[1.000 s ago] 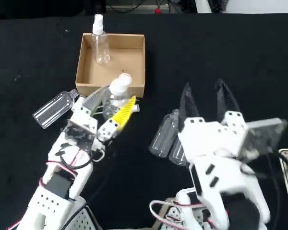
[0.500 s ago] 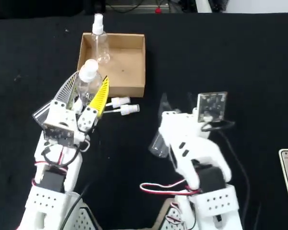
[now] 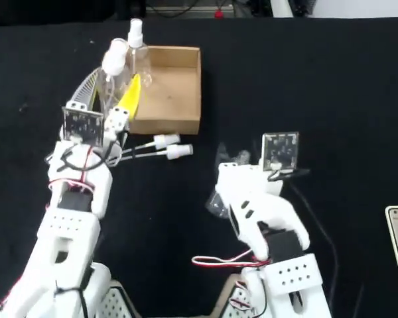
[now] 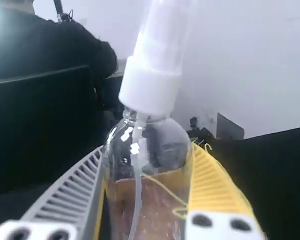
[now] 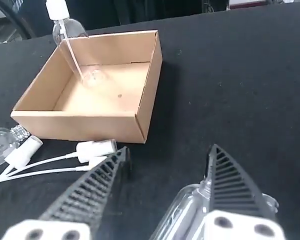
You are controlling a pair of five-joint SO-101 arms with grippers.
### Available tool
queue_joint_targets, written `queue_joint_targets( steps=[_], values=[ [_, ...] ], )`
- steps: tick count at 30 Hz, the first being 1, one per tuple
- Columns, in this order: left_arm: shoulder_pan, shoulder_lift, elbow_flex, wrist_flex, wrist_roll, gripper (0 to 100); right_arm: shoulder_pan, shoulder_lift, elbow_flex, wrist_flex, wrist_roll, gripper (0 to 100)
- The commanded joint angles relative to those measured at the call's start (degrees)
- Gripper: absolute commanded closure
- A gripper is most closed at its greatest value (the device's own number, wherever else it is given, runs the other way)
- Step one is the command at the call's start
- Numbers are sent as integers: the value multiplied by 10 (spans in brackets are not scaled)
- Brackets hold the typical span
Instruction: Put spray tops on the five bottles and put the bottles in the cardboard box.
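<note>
**Capped bottle held over the box**

A capped bottle [image 3: 115,58] is clamped in the left gripper [image 3: 119,73] above the cardboard box [image 3: 172,122], at its left wall. Lowering inside and release are called for next. The right gripper [image 5: 168,150] is partly open, empty, over an uncapped bottle [image 5: 185,215] on the desk [image 3: 318,99].

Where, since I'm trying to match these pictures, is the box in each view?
High view: box upper left of centre.
Left wrist view: brown patch behind the gripped bottle, probably the box.
Right wrist view: box upper left.
Landmark shared by high and right wrist views: two loose spray tops before its front wall.
</note>
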Motion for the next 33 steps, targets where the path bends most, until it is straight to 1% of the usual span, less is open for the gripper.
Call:
queue_joint_targets(
  steps=[1,4,11,14,18,21,29,33],
  values=[
    [-16,38,-32,-51,5,859,-6,-2,-3,-18,-2,762],
    [-25,61,-4,-89,5,859,-6,-2,-2,-18,-2,762],
    [-33,130,24,-232,11,859,-6,-2,-2,-18,-1,762],
    [-33,184,9,-266,64,859,-6,-2,-2,-18,-1,762],
    [-33,262,-44,-269,141,859,-6,-2,-2,-15,-1,762],
    [-32,302,-73,-271,178,859,-6,-2,-1,-14,-1,762],
    [-31,380,-131,-270,187,858,-6,-2,-1,-14,-1,762],
    [-33,444,-191,-271,188,858,-6,-2,4,-18,-1,762]
  ],
)
